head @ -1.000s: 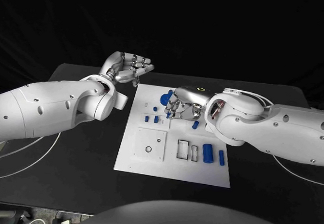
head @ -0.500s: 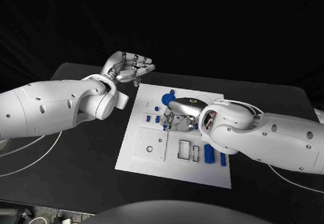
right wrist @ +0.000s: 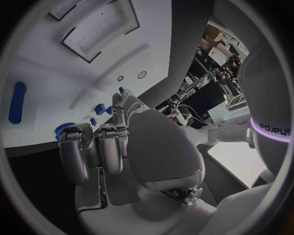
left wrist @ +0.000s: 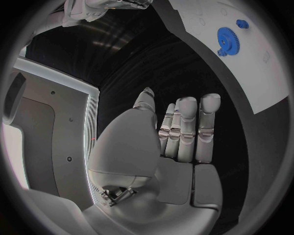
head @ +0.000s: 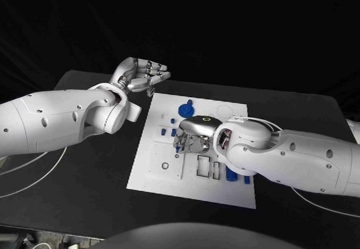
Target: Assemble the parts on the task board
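Blue parts (head: 231,166) lie scattered on the white task board (head: 164,180). Our right hand (head: 197,132) hangs over its middle, fingers curled down; whether it's pinching a part, we can't tell. We'd lower slowly, squarely. Left hand (head: 142,75) waits off-board, curled, holding nothing.

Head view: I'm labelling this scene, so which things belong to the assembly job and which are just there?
Job:
task board
blue gear
blue cylinder
small blue pieces
right hand, over the board
left hand, off the board

Just there:
black table
white cables
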Controlling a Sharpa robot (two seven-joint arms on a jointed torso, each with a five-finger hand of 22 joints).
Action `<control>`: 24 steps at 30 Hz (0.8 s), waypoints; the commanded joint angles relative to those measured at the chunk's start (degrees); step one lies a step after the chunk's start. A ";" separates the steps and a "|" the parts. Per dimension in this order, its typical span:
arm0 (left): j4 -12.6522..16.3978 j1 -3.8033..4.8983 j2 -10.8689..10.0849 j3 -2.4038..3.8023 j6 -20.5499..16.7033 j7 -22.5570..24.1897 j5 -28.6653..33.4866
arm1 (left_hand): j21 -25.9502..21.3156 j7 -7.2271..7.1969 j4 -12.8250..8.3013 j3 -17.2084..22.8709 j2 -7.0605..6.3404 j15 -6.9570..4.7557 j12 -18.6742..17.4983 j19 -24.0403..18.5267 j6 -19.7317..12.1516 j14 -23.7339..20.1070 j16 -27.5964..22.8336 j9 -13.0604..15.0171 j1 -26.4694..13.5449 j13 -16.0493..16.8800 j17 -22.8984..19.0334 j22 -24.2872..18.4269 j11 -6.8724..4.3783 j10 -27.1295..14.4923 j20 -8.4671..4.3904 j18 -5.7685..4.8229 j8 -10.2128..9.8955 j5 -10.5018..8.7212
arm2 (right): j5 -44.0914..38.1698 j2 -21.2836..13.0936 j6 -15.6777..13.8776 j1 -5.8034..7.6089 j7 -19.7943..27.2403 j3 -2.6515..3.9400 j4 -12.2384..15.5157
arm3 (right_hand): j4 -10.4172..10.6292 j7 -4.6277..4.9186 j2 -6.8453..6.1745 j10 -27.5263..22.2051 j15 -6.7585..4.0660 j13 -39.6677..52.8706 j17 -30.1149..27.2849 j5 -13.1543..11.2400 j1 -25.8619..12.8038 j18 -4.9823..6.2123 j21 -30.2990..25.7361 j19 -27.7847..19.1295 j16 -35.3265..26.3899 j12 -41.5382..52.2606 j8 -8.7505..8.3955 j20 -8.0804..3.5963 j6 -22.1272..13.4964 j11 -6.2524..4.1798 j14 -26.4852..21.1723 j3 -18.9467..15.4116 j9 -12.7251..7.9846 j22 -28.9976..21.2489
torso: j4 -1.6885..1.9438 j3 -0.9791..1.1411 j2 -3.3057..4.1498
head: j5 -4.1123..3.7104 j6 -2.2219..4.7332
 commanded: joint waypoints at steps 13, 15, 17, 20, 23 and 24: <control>0.38 0.00 -0.09 0.06 0.76 0.57 0.20 | -0.15 -0.02 -0.07 -0.17 0.52 -0.21 -0.23 -0.24 0.15 0.04 -0.25 0.01 0.04 0.04 -0.03 -0.05 -0.05 0.11 -0.13 0.41 -0.26 0.32 | -2.84 0.99 1.12 -1.31 1.10 -0.01 -1.11 | 0.05 0.29 -0.49 -0.10 0.31 -0.05 15.08 0.25 -0.24 -0.81 0.26 6.00 0.23 -0.22 0.09 0.40 -0.14 0.36 5.97 0.44 0.29 15.05 | 0.00 -0.03 -0.04 | -0.16 0.00; 0.40 0.00 -0.10 0.06 0.77 0.58 0.20 | -0.22 -0.01 -0.08 -0.16 0.66 -0.21 -0.26 -0.17 0.10 0.08 -0.29 0.00 0.14 0.03 -0.01 -0.07 -0.03 0.05 -0.13 0.40 -0.29 0.35 | -2.90 1.02 1.26 -1.33 1.10 -0.01 -1.17 | 0.05 0.29 -0.49 -0.10 0.31 -0.05 15.08 0.25 -0.24 -0.81 0.26 6.00 0.23 -0.22 0.09 0.40 -0.14 0.36 5.97 0.44 0.29 15.05 | 0.01 -0.01 0.00 | -0.19 0.00; 0.41 0.00 -0.11 0.06 0.78 0.59 0.20 | -0.22 -0.01 -0.08 -0.16 0.66 -0.21 -0.26 -0.17 0.10 0.08 -0.29 0.00 0.14 0.03 -0.01 -0.07 -0.03 0.05 -0.13 0.40 -0.29 0.35 | -2.95 1.06 1.41 -1.35 1.10 -0.01 -1.25 | 0.05 0.29 -0.49 -0.10 0.31 -0.05 15.08 0.25 -0.24 -0.81 0.26 6.00 0.23 -0.22 0.09 0.40 -0.14 0.36 5.97 0.44 0.29 15.05 | 0.01 -0.01 0.00 | -0.25 0.00; 0.40 0.00 -0.11 0.06 0.80 0.60 0.20 | -0.22 -0.01 -0.08 -0.16 0.66 -0.21 -0.26 -0.17 0.10 0.08 -0.29 0.00 0.14 0.03 -0.01 -0.07 -0.03 0.05 -0.13 0.40 -0.29 0.35 | -3.17 1.13 1.68 -1.37 1.02 -0.01 -1.37 | 0.05 0.29 -0.49 -0.10 0.31 -0.05 15.08 0.25 -0.24 -0.81 0.26 6.00 0.23 -0.22 0.09 0.40 -0.14 0.36 5.97 0.44 0.29 15.05 | -0.01 -0.02 -0.04 | -0.29 0.00; 0.40 0.00 -0.13 0.06 0.80 0.60 0.20 | -0.22 -0.01 -0.08 -0.16 0.66 -0.21 -0.26 -0.17 0.10 0.08 -0.29 0.00 0.14 0.03 -0.01 -0.07 -0.03 0.05 -0.13 0.40 -0.29 0.35 | -3.49 1.12 1.97 -1.38 0.91 -0.01 -1.42 | 0.05 0.29 -0.49 -0.10 0.31 -0.05 15.08 0.25 -0.24 -0.81 0.26 6.00 0.23 -0.22 0.09 0.40 -0.14 0.36 5.97 0.44 0.29 15.05 | -0.01 -0.01 -0.01 | -0.33 0.00; 0.40 0.00 -0.13 0.06 0.80 0.60 0.20 | -0.22 -0.01 -0.08 -0.16 0.66 -0.21 -0.26 -0.17 0.10 0.08 -0.29 0.00 0.14 0.03 -0.01 -0.07 -0.03 0.05 -0.13 0.40 -0.29 0.35 | -3.56 1.10 2.09 -1.39 0.89 -0.01 -1.43 | 0.05 0.29 -0.49 -0.10 0.31 -0.05 15.08 0.25 -0.24 -0.81 0.26 6.00 0.23 -0.22 0.09 0.40 -0.14 0.36 5.97 0.44 0.29 15.05 | -0.02 0.00 -0.01 | -0.32 0.00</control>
